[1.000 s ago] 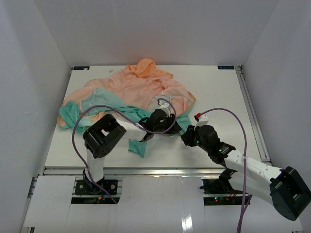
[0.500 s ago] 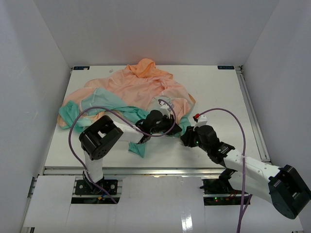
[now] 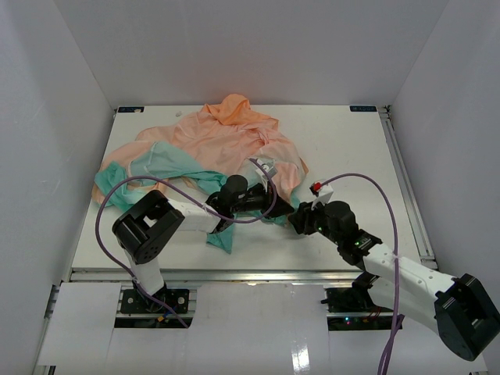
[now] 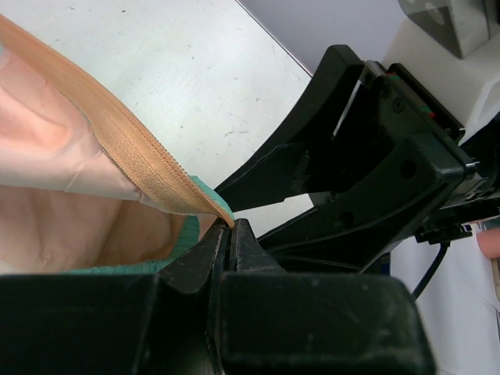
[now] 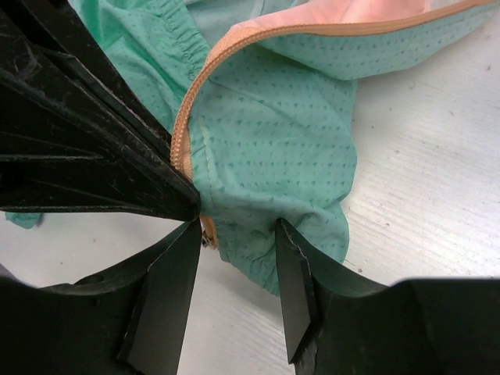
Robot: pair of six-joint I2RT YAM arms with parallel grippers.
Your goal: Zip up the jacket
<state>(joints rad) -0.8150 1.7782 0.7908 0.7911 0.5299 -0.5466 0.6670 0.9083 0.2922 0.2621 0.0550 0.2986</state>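
Where jacket (image 3: 226,141) edge ends, left end effector (image 4: 232,226) clamps.

My jacket (image 3: 226,141) lying crumpled and open-fronted across the left and middle of the table (image 3: 351,156), peach-orange hood and body on the far side, teal-green hem (image 5: 273,156) bunched nearest me, orange zipper tape (image 5: 181,133) curving along its loose edge
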